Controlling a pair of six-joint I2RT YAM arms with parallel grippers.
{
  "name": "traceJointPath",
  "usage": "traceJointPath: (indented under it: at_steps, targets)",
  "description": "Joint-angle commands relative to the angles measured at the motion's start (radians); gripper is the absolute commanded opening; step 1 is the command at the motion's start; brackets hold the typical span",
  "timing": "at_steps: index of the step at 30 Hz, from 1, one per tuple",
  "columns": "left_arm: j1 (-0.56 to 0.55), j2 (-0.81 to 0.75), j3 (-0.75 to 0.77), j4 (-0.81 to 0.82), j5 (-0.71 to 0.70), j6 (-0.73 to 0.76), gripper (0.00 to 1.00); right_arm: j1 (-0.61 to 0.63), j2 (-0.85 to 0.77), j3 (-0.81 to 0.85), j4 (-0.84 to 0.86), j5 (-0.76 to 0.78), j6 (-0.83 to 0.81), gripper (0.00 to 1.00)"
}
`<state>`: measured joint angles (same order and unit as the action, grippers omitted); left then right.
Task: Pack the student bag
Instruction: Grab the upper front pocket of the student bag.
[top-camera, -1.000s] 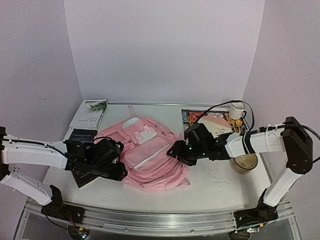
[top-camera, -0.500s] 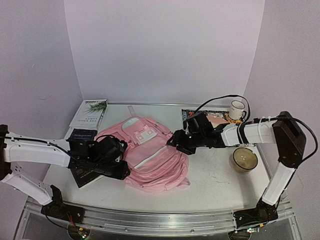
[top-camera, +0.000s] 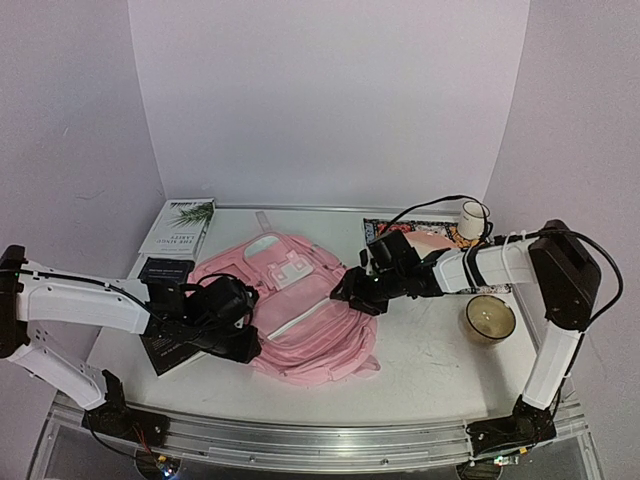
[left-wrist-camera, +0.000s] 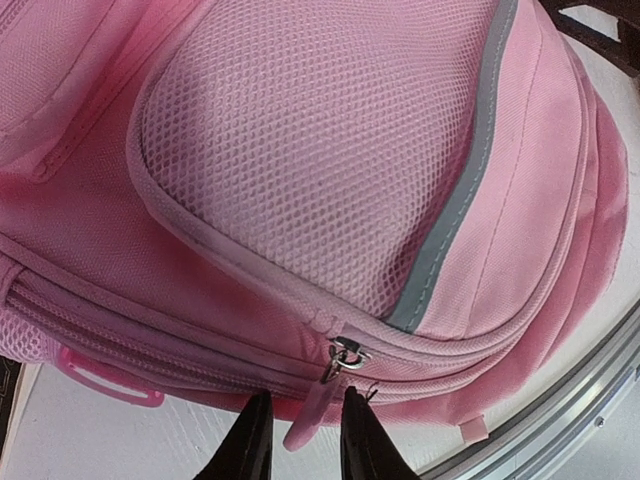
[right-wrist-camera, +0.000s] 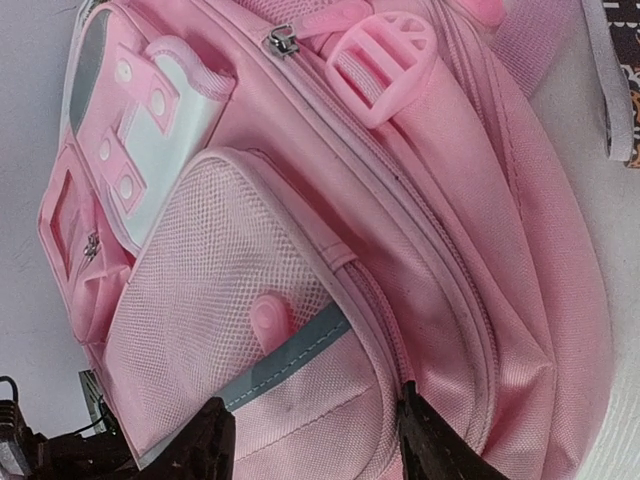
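The table (top-camera: 430, 350) carries all items. The student bag (top-camera: 300, 315) lies flat at its centre, front pockets facing up, between the two arms.

The right gripper (right-wrist-camera: 315, 450) is positioned over the right side of the bag. Its jaws stand wide, straddling the edge of the mesh front pocket (right-wrist-camera: 215, 300); the fingertips show at the bottom of the wrist view.

The left gripper (left-wrist-camera: 305, 450) is at the bag's near left edge. Its jaws stand narrow, with the pink zipper pull (left-wrist-camera: 308, 425) between them. Whether both fingers press on the pull cannot be told from the wrist view.

A white book (top-camera: 178, 228) lies flat at the back left corner. A dark book (top-camera: 165, 272) lies flat beside the left arm. A brown glass bowl (top-camera: 487, 318) stands near the right arm. A white mug (top-camera: 472, 220) stands at the back right.
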<state>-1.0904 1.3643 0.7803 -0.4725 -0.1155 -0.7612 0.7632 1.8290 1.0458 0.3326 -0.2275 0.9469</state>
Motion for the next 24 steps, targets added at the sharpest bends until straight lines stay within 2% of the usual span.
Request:
traceJointPath:
  at_steps: [1,10,13,16,20,24]
  targets:
    - [-0.004,-0.027,0.001,0.0,0.014,-0.027,0.24,0.007,-0.002,-0.012,-0.004,-0.011,-0.002,0.58]
    - [-0.005,-0.038,-0.013,0.001,0.035,-0.038,0.18,0.004,-0.002,-0.033,-0.012,0.001,-0.006,0.6]
    - [-0.005,-0.024,-0.011,0.002,0.038,-0.039,0.15,0.005,0.006,-0.032,-0.005,-0.029,-0.014,0.57]
    - [-0.005,-0.011,0.0,0.003,0.048,-0.037,0.1,0.011,0.019,-0.03,0.018,-0.066,-0.015,0.47]
    - [-0.007,0.0,0.013,0.005,0.068,-0.036,0.01,0.024,0.025,-0.028,0.04,-0.078,0.003,0.25]
    - [-0.012,-0.004,0.014,0.005,0.101,-0.047,0.0,0.03,0.018,-0.029,0.047,-0.062,0.024,0.1]
